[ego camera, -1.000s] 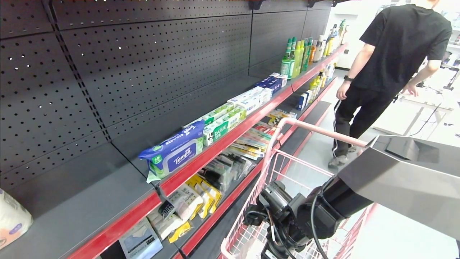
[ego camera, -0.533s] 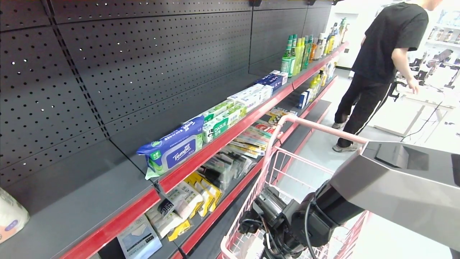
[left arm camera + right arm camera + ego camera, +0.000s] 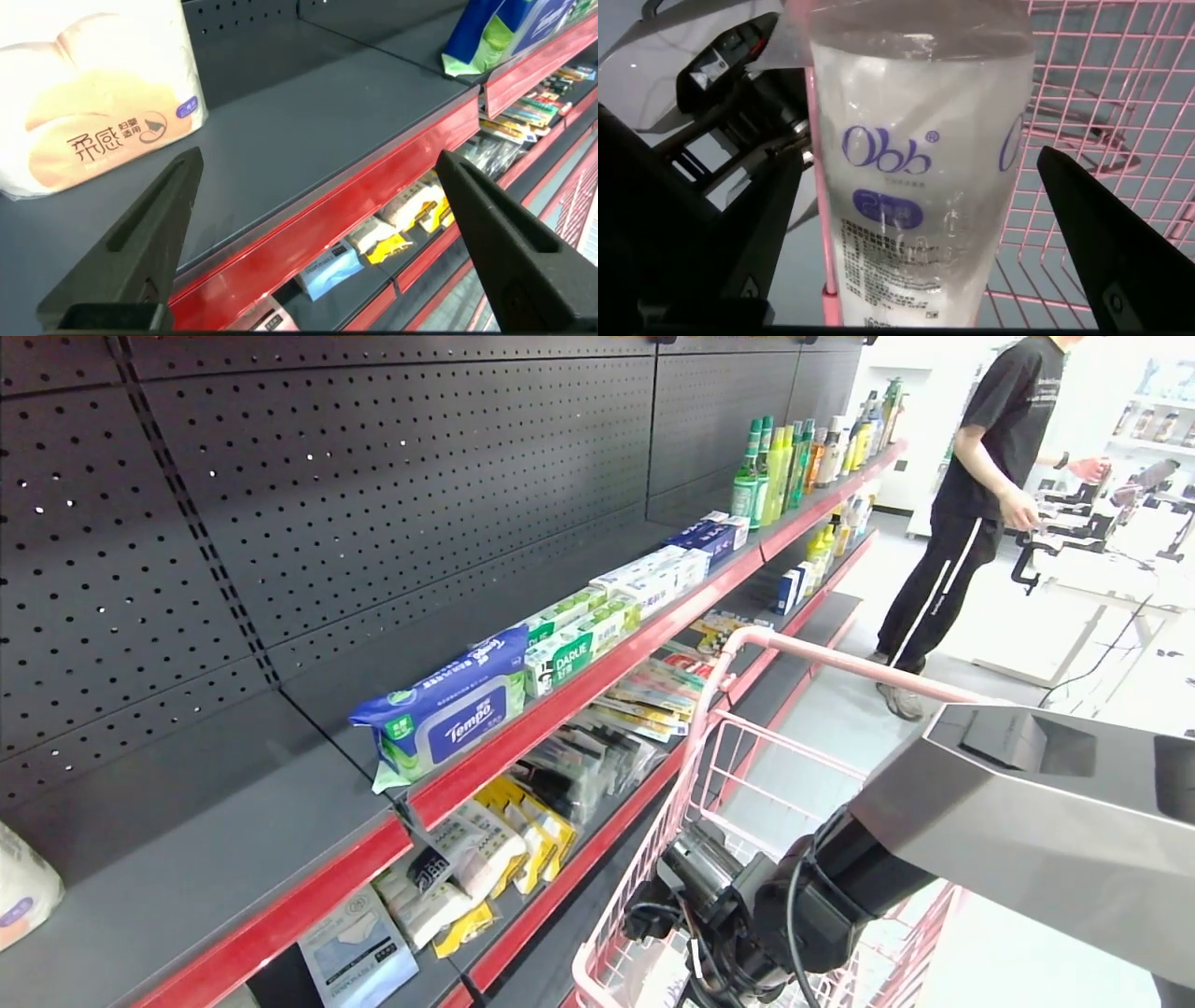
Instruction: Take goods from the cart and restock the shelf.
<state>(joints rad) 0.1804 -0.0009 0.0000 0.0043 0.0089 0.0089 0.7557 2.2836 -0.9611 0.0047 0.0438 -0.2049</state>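
since the clear pack stands in the pink cart, the right pincer is around it w/ jaws wide, not closed yet. left pincer hangs wide open & empty over the grey shelf, prob. ready for restocking.

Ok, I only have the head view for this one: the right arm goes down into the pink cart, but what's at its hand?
Observer: The right hand is open, and a clear pack of white goods fills the gap between its fingers.
Operator: And the left hand?
Observer: The left hand is open over a bare stretch of the grey shelf.
Operator: Anything near it?
Observer: A white tissue pack stands on that shelf close by.
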